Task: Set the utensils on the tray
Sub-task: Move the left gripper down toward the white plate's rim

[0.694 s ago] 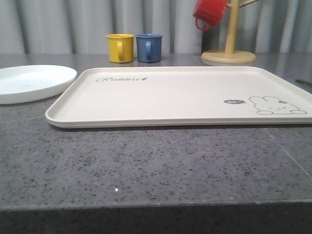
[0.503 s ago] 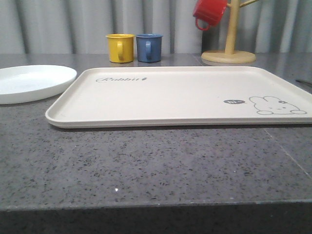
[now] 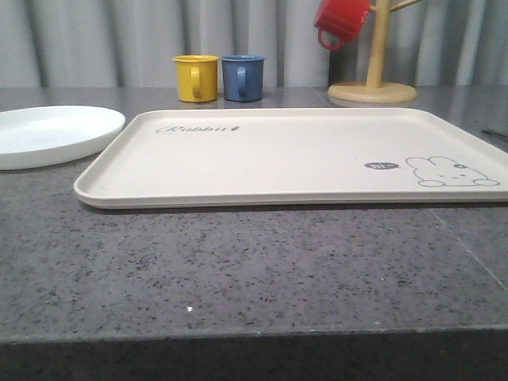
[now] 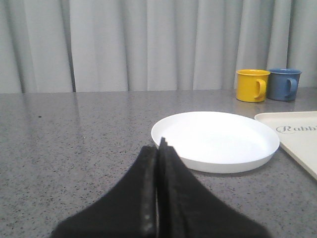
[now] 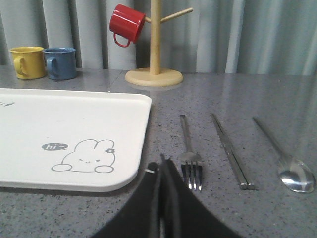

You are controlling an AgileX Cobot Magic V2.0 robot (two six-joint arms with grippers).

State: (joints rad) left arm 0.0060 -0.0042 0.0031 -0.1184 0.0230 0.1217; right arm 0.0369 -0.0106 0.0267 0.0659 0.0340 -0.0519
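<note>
Tray (image 3: 294,155): large, cream, rectangular with rounded corners and a low raised rim; "Rabbit" script near one corner, a line-drawn rabbit with a small dark speech bubble near the opposite one; surface bare, lying flat on the grey speckled table (image 3: 238,270). Fork (image 5: 189,154): slim, shiny silver, four tines, flat on the table just beside the tray's edge on the rabbit side, not on the tray. Chopsticks (image 5: 232,151): a pair, straight, silver, parallel to the fork and just beyond it from the tray. Spoon (image 5: 286,161): silver, oval bowl, farthest of the three from the tray; the three lie side by side, apart from one another, handles pointing toward the back of the table. Plate (image 3: 48,135): round, white, on the table beside the tray's opposite short side, near it but not touching. Yellow mug (image 3: 195,78) and blue mug (image 3: 242,77): side by side behind the tray, before a grey curtain. Mug tree (image 3: 375,63): pale wood on a round base, behind the tray and the cutlery, a red mug (image 3: 341,21) hung on one peg. Left gripper (image 4: 158,148): black, jaws pressed together, holding nothing, low over the table before the plate. Right gripper (image 5: 161,166): black, jaws pressed together, holding nothing, low by the tray's rabbit corner, just beside the fork's tines.
</note>
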